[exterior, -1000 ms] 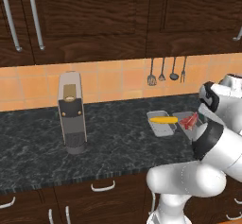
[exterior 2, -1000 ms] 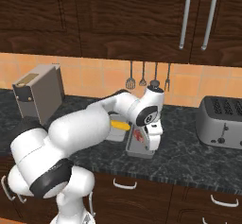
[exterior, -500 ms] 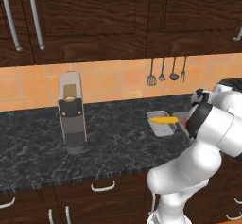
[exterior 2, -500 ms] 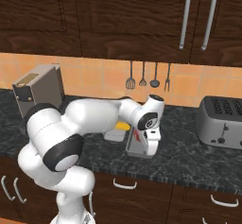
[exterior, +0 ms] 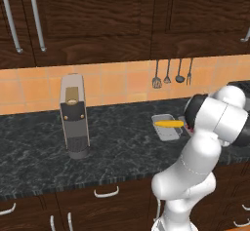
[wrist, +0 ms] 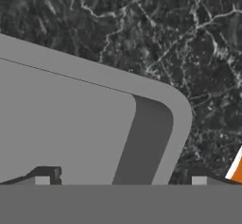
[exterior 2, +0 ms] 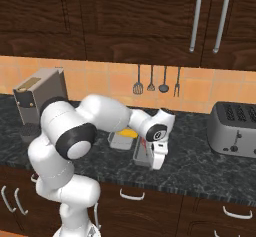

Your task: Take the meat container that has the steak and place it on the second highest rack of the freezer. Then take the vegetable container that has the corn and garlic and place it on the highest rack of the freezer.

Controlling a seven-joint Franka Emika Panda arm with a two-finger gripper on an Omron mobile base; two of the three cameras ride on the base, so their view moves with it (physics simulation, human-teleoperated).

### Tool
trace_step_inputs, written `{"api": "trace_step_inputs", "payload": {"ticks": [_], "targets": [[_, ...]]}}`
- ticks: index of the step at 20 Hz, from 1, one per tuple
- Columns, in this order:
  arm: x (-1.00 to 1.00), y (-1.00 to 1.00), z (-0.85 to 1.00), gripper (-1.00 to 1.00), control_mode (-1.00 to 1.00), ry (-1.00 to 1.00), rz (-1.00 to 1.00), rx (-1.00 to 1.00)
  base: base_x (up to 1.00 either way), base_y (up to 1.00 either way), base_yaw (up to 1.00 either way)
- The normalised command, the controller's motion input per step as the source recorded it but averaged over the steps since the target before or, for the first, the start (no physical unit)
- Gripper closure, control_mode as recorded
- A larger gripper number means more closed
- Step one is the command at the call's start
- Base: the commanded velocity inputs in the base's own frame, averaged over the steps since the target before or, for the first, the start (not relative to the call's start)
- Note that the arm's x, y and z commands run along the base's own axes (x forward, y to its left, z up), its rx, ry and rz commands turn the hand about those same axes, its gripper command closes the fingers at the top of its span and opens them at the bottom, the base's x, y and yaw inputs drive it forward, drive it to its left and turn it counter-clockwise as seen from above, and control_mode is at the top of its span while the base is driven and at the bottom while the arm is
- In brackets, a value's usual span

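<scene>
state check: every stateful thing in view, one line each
gripper: open, low over meat tray rim, holding nothing
meat tray: on counter, not lifted
corn tray: on counter, corn inside
upper cabinets: doors shut
toaster: slots empty

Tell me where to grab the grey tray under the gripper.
Grip the tray by its raised rim, coming straight down so one finger drops inside the wall and one outside. The open gripper already straddles the corner wall, and the flat floor gives no hold.
</scene>
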Motion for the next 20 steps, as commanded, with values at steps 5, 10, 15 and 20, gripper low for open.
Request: {"api": "trace_step_inputs", "payload": {"ticks": [5, 10, 15, 20], "targets": [[0.07, 0.00, -0.20, -1.00, -1.00, 0.00, -0.06, 0.03, 0.00, 0.00, 0.00], [0.00, 0.00, -0.34, -1.00, -1.00, 0.00, -0.06, 0.00, 0.00, 0.00, 0.00], [0.00, 0.00, -0.31, -1.00, -1.00, -0.01, -0.04, -0.02, 0.00, 0.00, 0.00], [0.00, 0.00, 0.00, -1.00, -1.00, 0.00, 0.00, 0.00, 0.00, 0.00, 0.00]]}}
